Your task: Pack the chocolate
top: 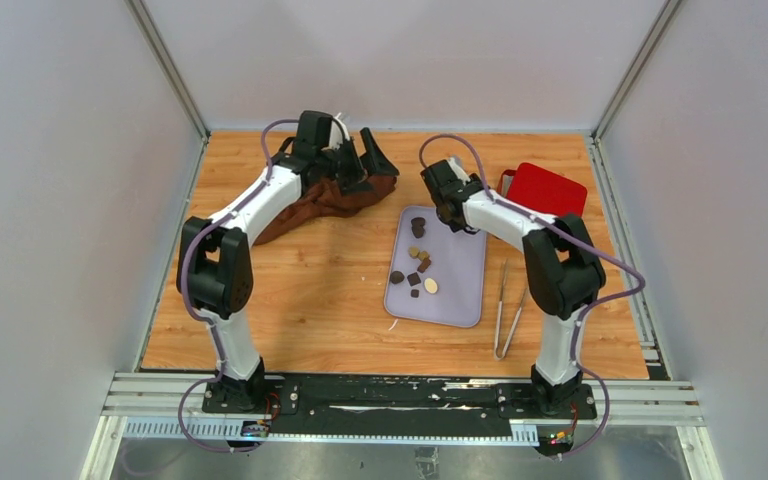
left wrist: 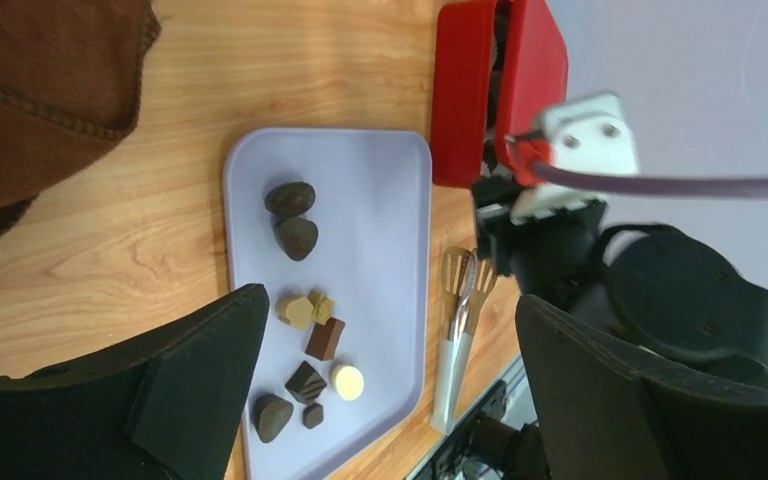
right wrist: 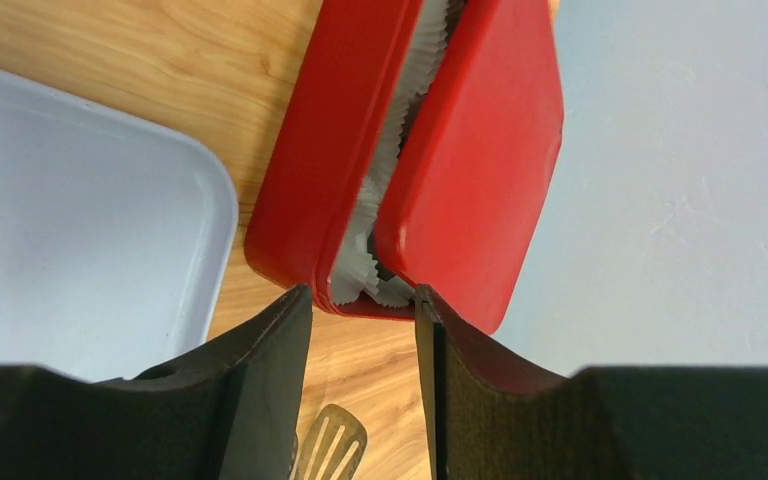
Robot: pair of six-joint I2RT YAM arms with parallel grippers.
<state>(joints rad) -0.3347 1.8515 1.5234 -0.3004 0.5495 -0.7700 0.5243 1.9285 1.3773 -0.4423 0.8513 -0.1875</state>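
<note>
Wood table (top: 310, 300), arm bases at its near edge. Nearest item: tongs (left wrist: 452, 365), lying flat just R of tray (top: 457, 295), not touching it. Tray is lavender & flat. All the choc (left wrist: 324, 338) sits on it: a cluster of mixed dark, tan & cream bits in the near-L part, plus two dark lumps apart from them toward the far end. R half of tray is bare. R claw (right wrist: 363, 292) hangs over tray's far-R corner, jaws partway apart w/ nothing btwn them, tips aimed at box (top: 547, 188). Box is red, on the table just beyond & R of tray, lid ajar w/ white frilled paper (right wrist: 400, 130) showing in the gap. Far L: brown cloth (top: 325, 200) bunched on the table, apart from tray. L claw (left wrist: 390, 300) hovers by cloth's R end, jaws spread wide, empty.
</note>
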